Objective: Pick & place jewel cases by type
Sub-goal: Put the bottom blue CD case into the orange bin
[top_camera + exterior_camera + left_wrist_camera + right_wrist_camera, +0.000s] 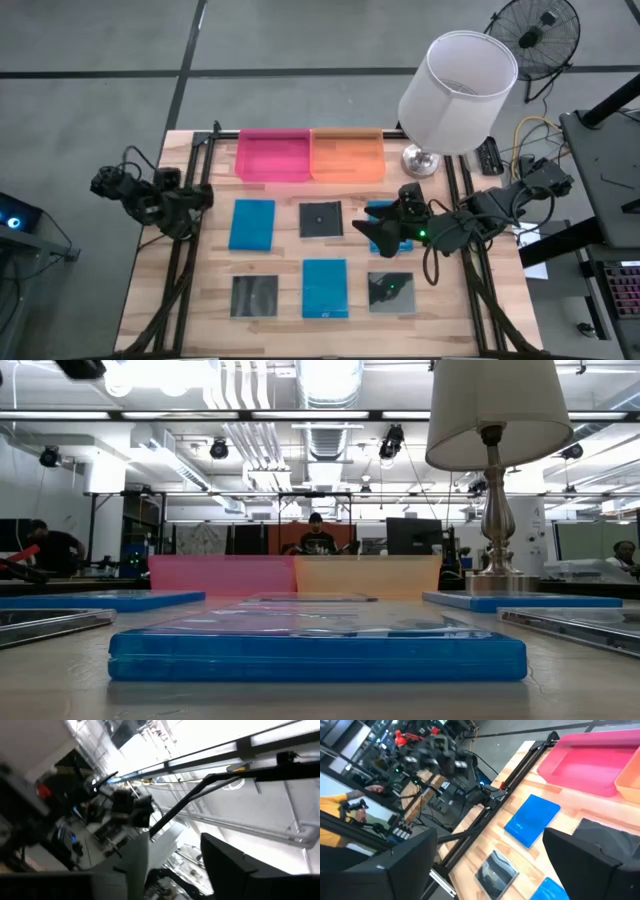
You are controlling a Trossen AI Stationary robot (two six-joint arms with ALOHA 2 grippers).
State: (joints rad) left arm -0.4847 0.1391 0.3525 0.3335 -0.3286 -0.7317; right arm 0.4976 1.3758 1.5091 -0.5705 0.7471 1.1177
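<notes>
Right gripper over the blue case at the right of the back row, fingers spread wide in the wrist view, nothing held. Left gripper at the table's left edge, state not clear. Six cases in two rows: blue, dark, blue behind; dark, blue, dark in front. Pink tray and orange tray side by side at the back edge.

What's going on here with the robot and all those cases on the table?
The robot is sorting jewel cases by type, and nothing is sorted yet. The right gripper is over the blue case at the table's right side, jaws open. Two more blue cases and three dark cases lie flat on the table. The pink tray and orange tray hold nothing. The left gripper is moving at the left edge.
</notes>
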